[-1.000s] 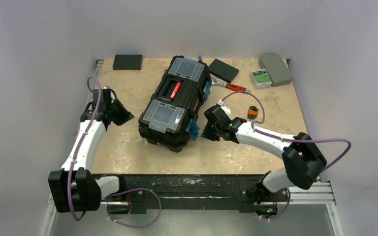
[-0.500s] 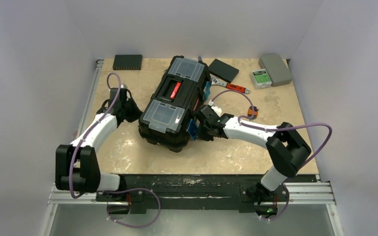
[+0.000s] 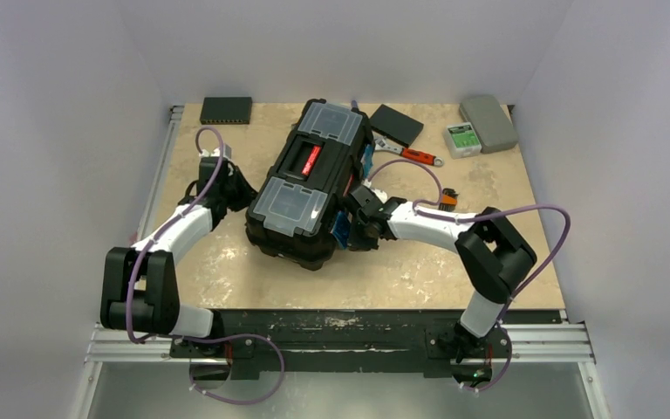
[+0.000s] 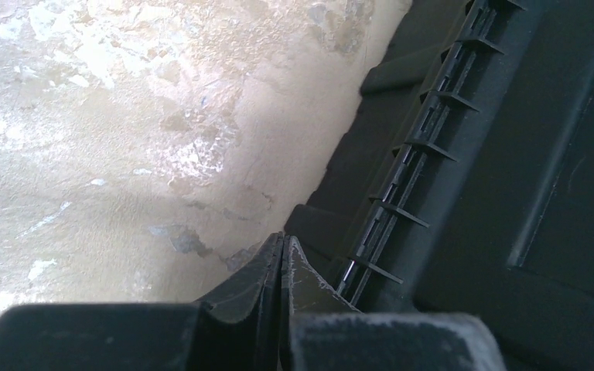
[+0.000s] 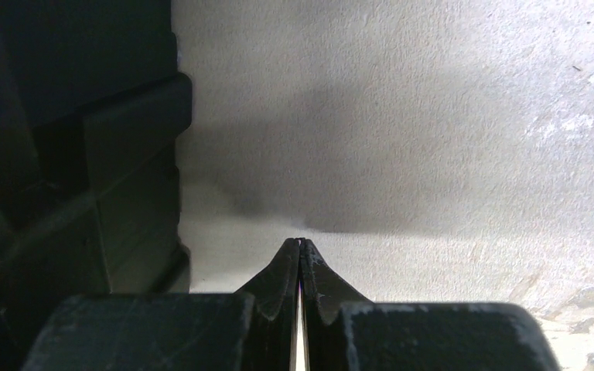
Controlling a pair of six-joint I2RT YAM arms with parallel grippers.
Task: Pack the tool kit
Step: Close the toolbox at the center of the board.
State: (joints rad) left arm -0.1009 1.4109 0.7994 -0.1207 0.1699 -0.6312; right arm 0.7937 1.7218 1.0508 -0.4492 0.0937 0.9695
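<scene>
Tool kit (image 3: 310, 179) lies diagonally mid-surface (image 3: 227, 262), lid facing up. Only your overhead view shows an arm on each flank and a red-handled wrench (image 3: 417, 156) to the right of the kit.

Left wrist view: left tool (image 4: 281, 241) closed on nothing, tips just beside the kit's ribbed black wall.

Right wrist view: right tool (image 5: 300, 244) closed, empty, over bare surface, with the kit's wall to its left.

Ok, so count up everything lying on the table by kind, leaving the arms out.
Toolbox: 1
Flat dark boxes: 2
Grey case: 1
Green-labelled box: 1
Loose hand tools: 2
Total: 7
</scene>
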